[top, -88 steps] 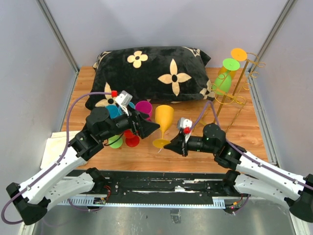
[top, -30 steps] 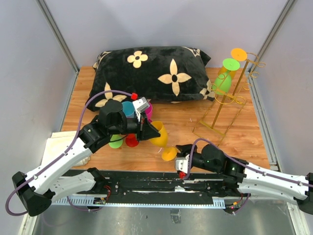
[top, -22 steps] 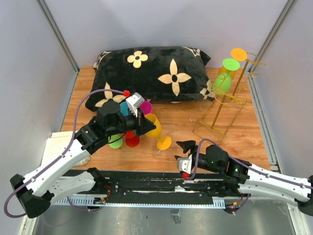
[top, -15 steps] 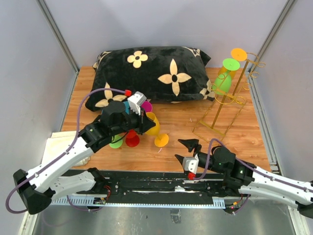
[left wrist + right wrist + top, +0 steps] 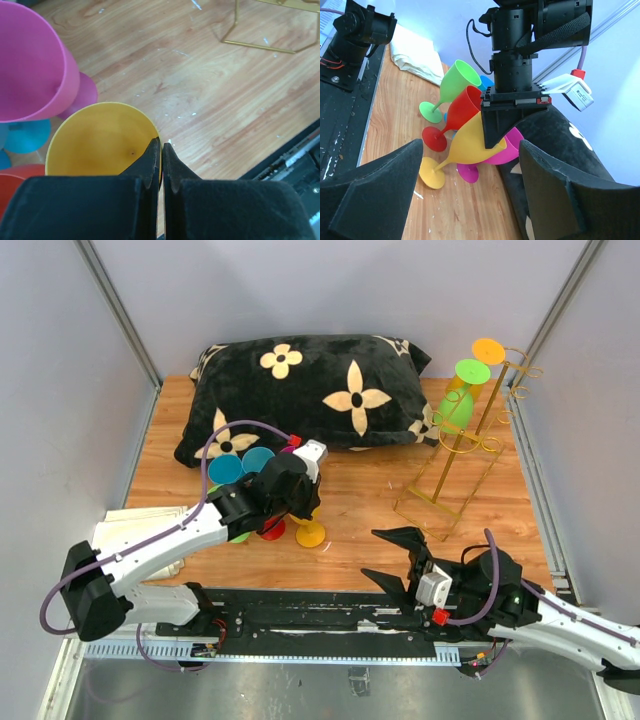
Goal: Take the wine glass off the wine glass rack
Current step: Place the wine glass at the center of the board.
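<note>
Top external view: a black flowered pillow (image 5: 310, 390) lies across the far side of the wooden table (image 5: 370, 490). At the right stands the gold rack (image 5: 474, 427), tilted, with a green glass (image 5: 455, 408) and an orange glass (image 5: 487, 351) hanging on it.

The yellow wine glass (image 5: 470, 145) is off the rack, in front of the pillow. It leans with its foot on the wood, just beside a cluster of other glasses (image 5: 465, 100).

The left gripper (image 5: 161, 145) is pinched tight on the yellow glass's rim, one finger inside the bowl and one outside. The right gripper (image 5: 368, 553) is spread wide near the table's front edge, holding and touching nothing.

A second ago the right gripper sat at the yellow glass's foot. It has since let go and drawn back toward the right. The left arm has carried the glass closer to the cluster.
</note>
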Motion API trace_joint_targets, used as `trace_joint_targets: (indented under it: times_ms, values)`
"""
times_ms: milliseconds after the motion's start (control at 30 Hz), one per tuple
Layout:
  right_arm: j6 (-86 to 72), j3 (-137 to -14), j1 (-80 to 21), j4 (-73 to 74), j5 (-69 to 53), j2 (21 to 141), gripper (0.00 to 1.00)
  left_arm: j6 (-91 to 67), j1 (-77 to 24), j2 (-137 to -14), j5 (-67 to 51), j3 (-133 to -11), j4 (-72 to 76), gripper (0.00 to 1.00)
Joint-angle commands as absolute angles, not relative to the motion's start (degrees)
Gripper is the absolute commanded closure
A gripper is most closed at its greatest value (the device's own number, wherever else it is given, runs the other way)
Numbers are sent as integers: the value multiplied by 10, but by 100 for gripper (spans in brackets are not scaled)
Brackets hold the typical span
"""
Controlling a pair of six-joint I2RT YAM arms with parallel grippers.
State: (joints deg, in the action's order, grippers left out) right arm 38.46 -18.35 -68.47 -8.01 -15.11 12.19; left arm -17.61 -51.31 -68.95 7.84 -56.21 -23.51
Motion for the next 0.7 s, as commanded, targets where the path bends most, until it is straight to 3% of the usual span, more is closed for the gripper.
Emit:
trace_joint_targets:
  times_ms: [0,667]
  values:
    - [374,-176,-686,-101,-147,132,22,-162,-522,-703,140,-564,-212,99]
    - [381,-176,-686,-115,-123,170,18,-147,-530,-736,182,-536,-185,99]
